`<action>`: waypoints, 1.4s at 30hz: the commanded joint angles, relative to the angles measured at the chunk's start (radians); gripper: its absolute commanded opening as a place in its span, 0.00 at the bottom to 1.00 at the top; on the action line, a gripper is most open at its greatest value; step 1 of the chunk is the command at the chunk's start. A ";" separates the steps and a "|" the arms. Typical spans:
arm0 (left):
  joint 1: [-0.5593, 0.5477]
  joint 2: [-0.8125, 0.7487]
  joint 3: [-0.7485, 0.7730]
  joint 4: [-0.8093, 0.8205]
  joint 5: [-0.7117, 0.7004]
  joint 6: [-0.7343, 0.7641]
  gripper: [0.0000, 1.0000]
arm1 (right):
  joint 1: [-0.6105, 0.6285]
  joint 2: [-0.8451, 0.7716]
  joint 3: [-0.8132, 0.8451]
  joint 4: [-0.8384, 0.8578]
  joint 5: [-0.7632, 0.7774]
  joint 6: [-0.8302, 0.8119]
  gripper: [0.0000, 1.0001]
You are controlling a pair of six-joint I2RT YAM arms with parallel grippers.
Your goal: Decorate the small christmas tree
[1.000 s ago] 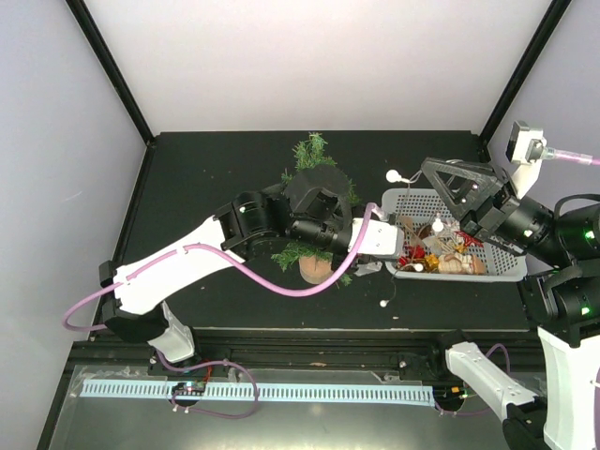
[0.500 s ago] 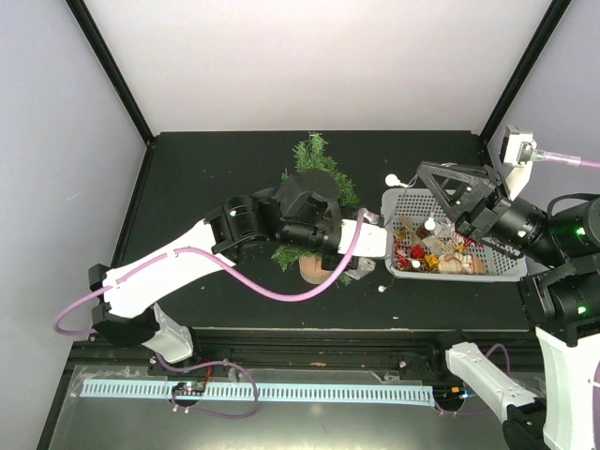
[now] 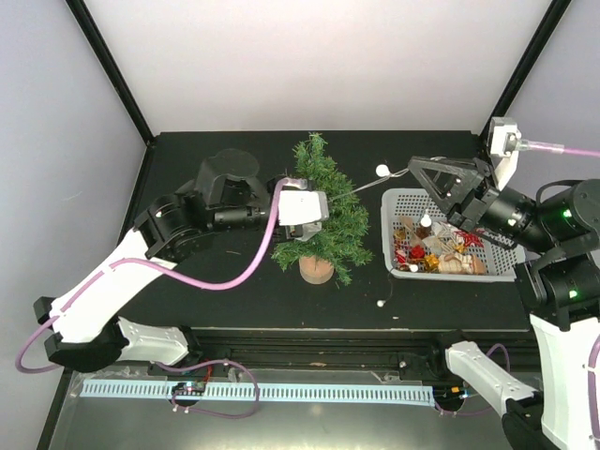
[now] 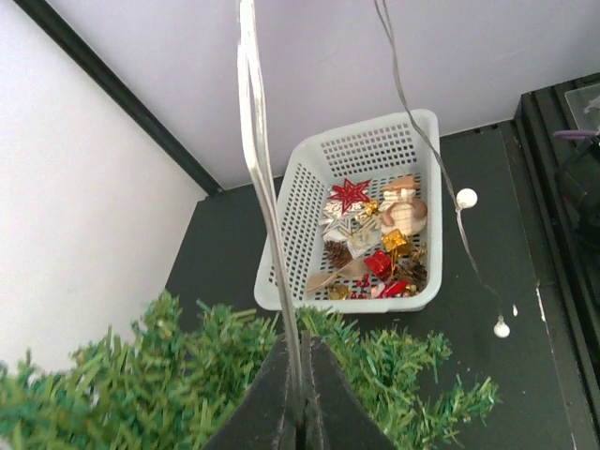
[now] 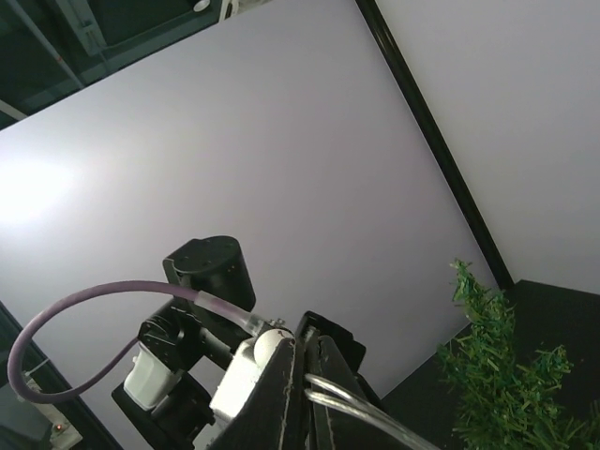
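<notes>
L end effector (image 3: pixel 323 203) back left, by tree (image 3: pixel 333 230)

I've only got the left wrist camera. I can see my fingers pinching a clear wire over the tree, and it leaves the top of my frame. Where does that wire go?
Observer: In the top view the wire runs from the left gripper past the tree to the right gripper, just beyond the basket.
Operator: Is the right one actually gripping it?
Observer: Yes. The right wrist view shows its fingers shut on the strands, with a white bulb beside them.
Operator: Is the tree upright?
Observer: From above it looks to be standing on its round wooden base.
</notes>
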 commanded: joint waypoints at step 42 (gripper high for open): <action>0.313 -0.274 -0.223 0.069 0.229 -0.132 0.02 | 0.070 0.355 0.406 -0.008 0.030 -0.038 0.05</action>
